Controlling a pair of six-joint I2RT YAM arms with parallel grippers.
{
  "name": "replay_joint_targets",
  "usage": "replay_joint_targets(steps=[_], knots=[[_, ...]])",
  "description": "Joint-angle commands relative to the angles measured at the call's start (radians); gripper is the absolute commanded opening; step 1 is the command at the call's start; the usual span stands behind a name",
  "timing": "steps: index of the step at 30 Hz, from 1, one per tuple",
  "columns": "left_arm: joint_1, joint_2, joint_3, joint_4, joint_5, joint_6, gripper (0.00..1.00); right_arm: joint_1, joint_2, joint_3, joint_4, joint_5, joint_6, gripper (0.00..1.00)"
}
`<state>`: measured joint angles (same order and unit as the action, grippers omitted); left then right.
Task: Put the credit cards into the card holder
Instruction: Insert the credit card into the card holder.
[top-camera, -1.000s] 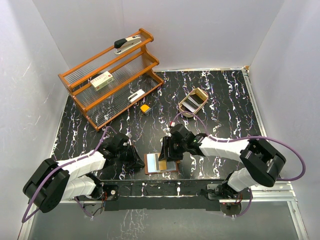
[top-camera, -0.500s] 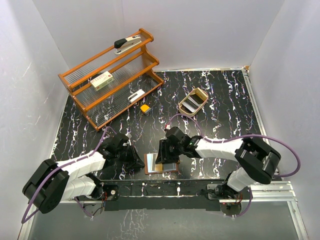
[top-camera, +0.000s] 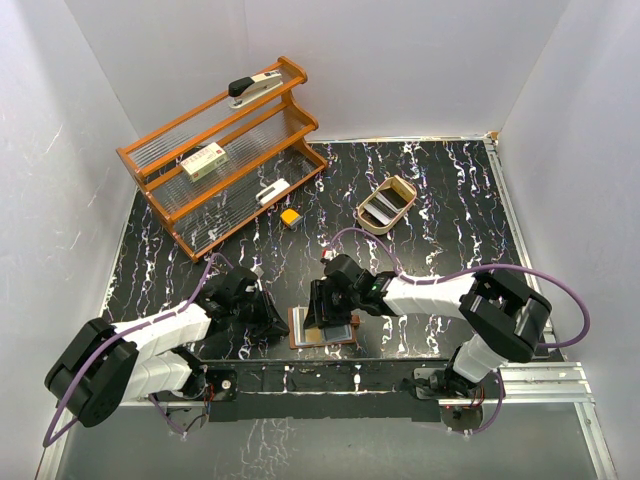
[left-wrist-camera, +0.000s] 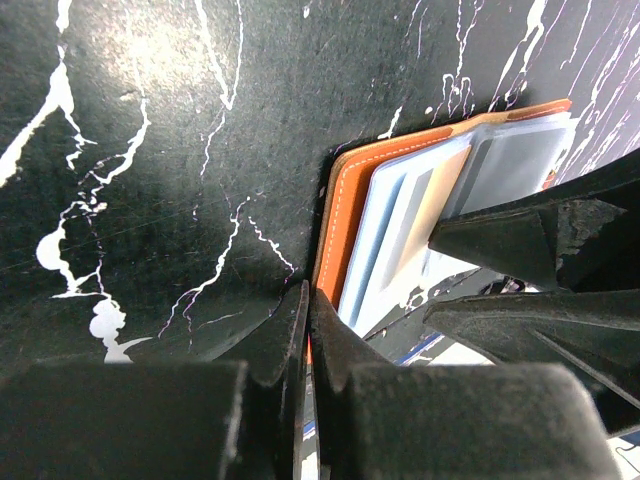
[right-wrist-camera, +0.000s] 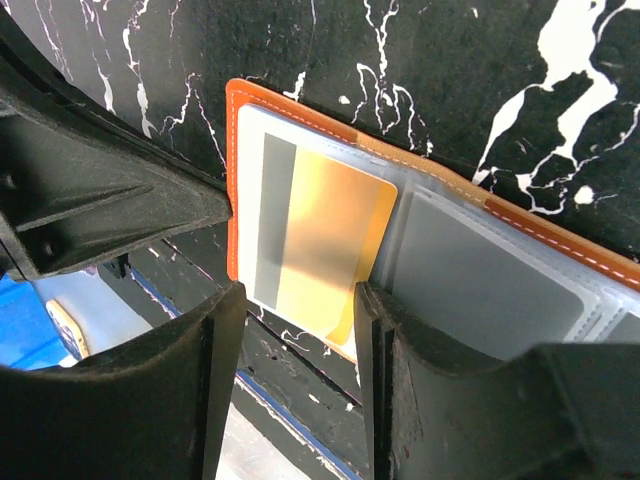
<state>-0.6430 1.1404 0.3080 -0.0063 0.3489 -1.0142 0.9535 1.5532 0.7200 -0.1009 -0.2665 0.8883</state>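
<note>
The card holder (top-camera: 345, 333) lies open and flat near the table's front edge, its orange-brown rim (left-wrist-camera: 350, 200) and grey pockets (right-wrist-camera: 490, 285) showing. My left gripper (top-camera: 284, 322) is shut on the card holder's left edge (left-wrist-camera: 308, 300). My right gripper (top-camera: 325, 310) hangs over its left half. A credit card (right-wrist-camera: 320, 240), gold-tinted with a grey stripe, lies on the left page. Its near end sits between my right gripper's (right-wrist-camera: 295, 305) jaws, which are part open. More credit cards (top-camera: 385, 207) lie in a tan tray.
The tan oval tray (top-camera: 404, 186) sits at the back right. A small yellow block (top-camera: 291, 216) lies mid-table. An orange wire rack (top-camera: 220, 160) at the back left carries a stapler (top-camera: 254, 86) and small boxes. White walls close in both sides.
My right gripper has slid left with the card, from over the card holder's right half to its left half. The left gripper has stayed where it was.
</note>
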Motion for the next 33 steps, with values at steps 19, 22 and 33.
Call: replay_joint_targets(steps=[19,22,33], knots=[[0.002,-0.002,0.002,-0.023,0.004,0.014,0.00,0.009,-0.023,0.035,0.094,-0.052,-0.095,0.49],[0.002,-0.005,0.006,-0.028,0.003,0.018,0.00,0.010,-0.027,0.038,0.093,-0.053,-0.094,0.50],[0.001,-0.010,0.019,-0.026,-0.017,0.020,0.00,0.009,-0.052,0.091,-0.008,-0.021,-0.152,0.51]])
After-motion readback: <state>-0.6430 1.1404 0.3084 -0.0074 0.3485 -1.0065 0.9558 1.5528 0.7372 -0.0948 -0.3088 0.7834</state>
